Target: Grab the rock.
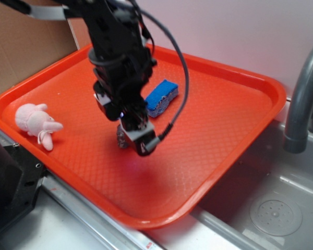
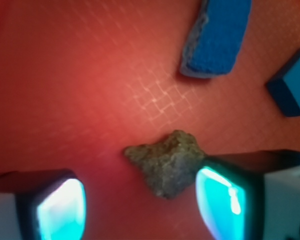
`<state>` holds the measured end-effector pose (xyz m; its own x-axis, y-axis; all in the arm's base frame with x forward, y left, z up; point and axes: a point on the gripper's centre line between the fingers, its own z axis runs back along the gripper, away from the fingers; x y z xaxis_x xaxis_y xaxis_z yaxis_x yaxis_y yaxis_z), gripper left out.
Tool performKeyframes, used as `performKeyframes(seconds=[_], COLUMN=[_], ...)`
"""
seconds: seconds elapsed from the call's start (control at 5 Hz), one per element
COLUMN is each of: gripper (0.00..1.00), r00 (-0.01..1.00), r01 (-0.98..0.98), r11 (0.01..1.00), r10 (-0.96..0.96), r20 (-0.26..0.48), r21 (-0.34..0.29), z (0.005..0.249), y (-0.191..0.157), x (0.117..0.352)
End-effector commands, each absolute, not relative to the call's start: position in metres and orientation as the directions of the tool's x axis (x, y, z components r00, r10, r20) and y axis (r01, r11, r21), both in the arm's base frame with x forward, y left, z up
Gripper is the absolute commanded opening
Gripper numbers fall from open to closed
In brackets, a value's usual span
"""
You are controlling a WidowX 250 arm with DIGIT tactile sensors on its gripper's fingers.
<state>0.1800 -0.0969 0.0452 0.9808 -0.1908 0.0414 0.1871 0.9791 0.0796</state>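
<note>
The rock (image 2: 169,162) is a lumpy brown-grey stone lying on the orange tray (image 2: 80,90). In the wrist view it sits between my two fingers, close against the right finger (image 2: 225,200) and well apart from the left finger (image 2: 60,210). My gripper (image 2: 142,202) is open, down low over the tray. In the exterior view the gripper (image 1: 134,139) hangs near the tray's middle and the rock (image 1: 121,138) peeps out at its left side, mostly hidden by the fingers.
A blue sponge (image 1: 161,97) lies just behind the gripper; it also shows in the wrist view (image 2: 217,37). A blue block (image 2: 292,87) is at the wrist view's right edge. A pink plush toy (image 1: 36,122) lies at the tray's left. A sink and grey faucet (image 1: 302,99) are to the right.
</note>
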Motion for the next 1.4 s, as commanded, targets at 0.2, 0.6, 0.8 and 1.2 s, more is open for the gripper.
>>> performKeyframes(seconds=[0.2,0.6,0.8,1.2], gripper=[1.0,0.0,0.0,0.0], r00=[0.987,0.989,0.991,0.987], r01=[0.147,0.141,0.128,-0.1], r11=[0.986,0.988,0.989,0.995], r10=[-0.152,-0.143,-0.129,0.096], r20=[0.056,0.023,0.018,0.13], r21=[0.082,0.061,0.068,0.023], z=[0.037,0.024,0.024,0.103], y=[-0.071,-0.074,-0.073,-0.036], x=[0.184,0.188,0.187,0.183])
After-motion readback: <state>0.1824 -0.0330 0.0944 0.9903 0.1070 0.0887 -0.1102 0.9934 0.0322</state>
